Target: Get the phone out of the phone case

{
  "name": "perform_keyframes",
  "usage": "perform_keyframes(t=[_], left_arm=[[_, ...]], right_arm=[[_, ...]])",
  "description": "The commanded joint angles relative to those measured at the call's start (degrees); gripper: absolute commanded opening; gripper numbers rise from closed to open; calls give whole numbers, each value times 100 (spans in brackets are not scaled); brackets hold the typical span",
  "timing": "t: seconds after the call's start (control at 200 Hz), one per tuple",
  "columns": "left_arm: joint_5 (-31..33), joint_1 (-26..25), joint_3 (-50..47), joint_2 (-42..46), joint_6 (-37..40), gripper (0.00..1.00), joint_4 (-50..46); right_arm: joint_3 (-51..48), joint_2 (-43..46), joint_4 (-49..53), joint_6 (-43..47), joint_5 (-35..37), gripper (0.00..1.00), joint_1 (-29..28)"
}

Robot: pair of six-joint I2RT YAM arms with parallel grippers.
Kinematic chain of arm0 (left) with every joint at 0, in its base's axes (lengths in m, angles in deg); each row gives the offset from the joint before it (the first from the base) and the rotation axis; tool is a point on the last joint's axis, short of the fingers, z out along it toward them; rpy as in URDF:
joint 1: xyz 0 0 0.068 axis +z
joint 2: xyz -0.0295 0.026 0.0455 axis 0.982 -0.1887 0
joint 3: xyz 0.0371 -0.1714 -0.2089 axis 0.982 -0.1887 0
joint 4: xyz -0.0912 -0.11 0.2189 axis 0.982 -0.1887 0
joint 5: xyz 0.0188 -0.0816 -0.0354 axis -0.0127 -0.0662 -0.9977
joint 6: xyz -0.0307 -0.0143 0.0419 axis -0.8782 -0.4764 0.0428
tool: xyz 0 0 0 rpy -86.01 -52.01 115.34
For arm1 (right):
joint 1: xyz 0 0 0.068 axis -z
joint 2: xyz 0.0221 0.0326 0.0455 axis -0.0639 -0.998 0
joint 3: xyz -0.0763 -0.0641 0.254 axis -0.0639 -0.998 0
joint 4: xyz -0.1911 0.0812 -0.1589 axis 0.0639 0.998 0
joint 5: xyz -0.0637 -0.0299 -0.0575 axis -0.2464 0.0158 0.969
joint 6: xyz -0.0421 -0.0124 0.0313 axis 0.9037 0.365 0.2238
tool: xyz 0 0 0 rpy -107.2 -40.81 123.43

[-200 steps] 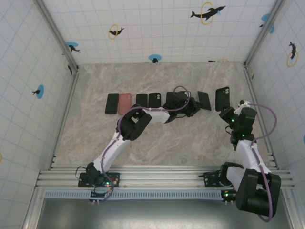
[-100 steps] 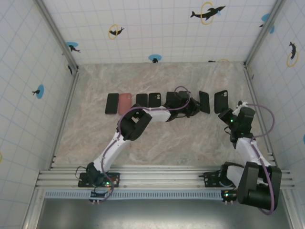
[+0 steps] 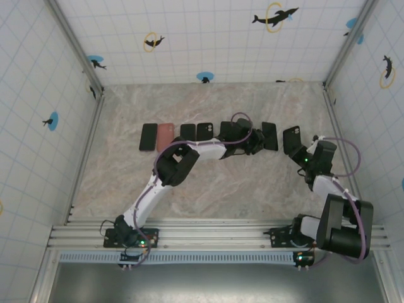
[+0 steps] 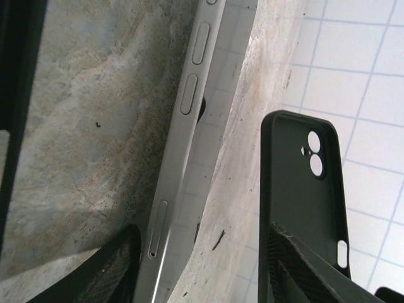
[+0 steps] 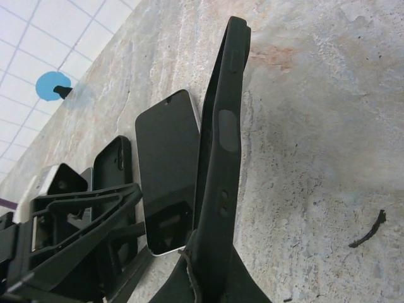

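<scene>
Top external first: the left gripper [image 3: 254, 140] is out at the row of handsets at the back of the table [image 3: 208, 189], right by the phone [image 3: 270, 135]. The right gripper [image 3: 298, 150] is pinched on the black case [image 3: 291, 139] just to the phone's right.

Left wrist: the fingers [image 4: 113, 271] stand about half apart. The phone's silver edge runs between them, close to one finger with a clear gap to the other, so it's not clamped. The case stands beyond, its inside bare, with light coming through the camera holes.

Right wrist: the case is up on edge, squeezed tight at the bottom of the view, and the phone lies flat, screen up, just beside it.

So I'd say the phone's already out and we're at the letting-go bit. Next move is probably to lift the left arm clear without nudging the phone, then set the case down apart from it.
</scene>
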Motion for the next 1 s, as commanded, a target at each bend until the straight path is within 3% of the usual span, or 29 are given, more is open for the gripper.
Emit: perform_keyframes(t=[0.0,0.355,0.996], left_arm=[[100,31,23,394,281,58,-349],[123,38,-384,825,482,64,-364],[82,75,-562,1550,709,68,-328]], right_arm=[[244,-233,-508,77,-342,0,83],[544,-1121,-1107,-96,-907,0,146],[938,-2255,-977,164,-1373,0,497]])
